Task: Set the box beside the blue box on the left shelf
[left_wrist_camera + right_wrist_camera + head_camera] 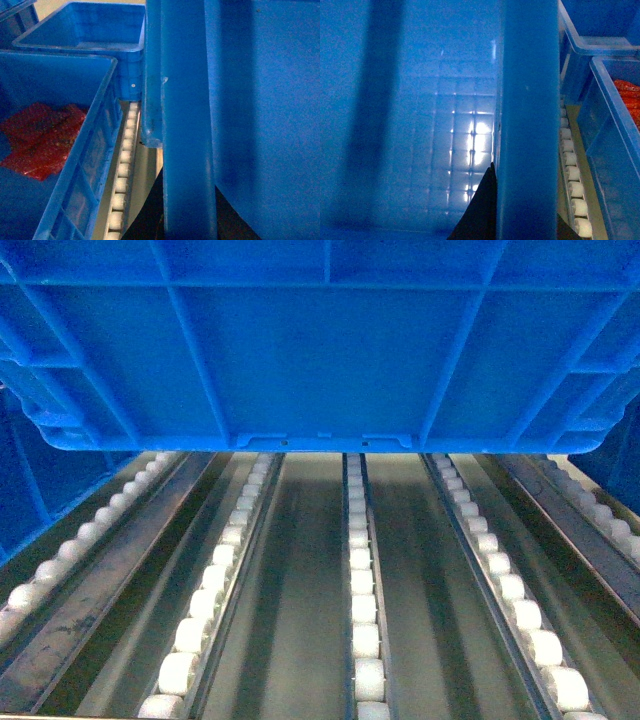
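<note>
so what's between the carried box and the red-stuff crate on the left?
Left wrist view: one lane of white rollers on the left shelf separates the box from that crate; nothing else.

A large bright blue ribbed plastic crate (320,340) hung over the low silver steel roller rack (300,570), whose middle lanes lay open beneath it. A blue crate holding red packets (55,150) walled in the left flank, another blue crate (615,150) the right (only narrow roller strips showed between). A further blue crate (85,27) stood behind on the left.
</note>
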You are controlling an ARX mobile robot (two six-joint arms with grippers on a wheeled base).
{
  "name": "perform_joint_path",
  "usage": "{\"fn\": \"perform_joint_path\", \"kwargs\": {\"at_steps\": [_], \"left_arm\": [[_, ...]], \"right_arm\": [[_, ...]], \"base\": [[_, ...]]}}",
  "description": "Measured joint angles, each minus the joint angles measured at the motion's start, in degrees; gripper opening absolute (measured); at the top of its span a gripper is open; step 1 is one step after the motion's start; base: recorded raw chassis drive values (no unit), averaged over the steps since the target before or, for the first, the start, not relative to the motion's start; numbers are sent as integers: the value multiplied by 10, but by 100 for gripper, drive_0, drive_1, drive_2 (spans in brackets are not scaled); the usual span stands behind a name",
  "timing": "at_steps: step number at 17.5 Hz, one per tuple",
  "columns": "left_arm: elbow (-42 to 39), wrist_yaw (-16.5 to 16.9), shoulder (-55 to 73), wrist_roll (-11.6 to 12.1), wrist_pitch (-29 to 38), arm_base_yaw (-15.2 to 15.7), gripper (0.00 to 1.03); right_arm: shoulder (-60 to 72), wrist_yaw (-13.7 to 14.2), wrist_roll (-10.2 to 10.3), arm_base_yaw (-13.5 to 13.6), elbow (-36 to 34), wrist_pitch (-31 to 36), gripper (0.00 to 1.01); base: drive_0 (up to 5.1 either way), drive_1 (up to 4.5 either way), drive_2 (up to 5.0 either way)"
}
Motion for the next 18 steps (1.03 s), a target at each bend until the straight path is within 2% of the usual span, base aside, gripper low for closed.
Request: {"fn": "perform_joint_path", "kwargs": {"at_steps": [18], "left_arm": [[0, 0, 0, 0, 0, 0, 5]], "right_arm": [[0, 0, 0, 0, 0, 0, 7]], "base": [[0, 0, 0]]}}
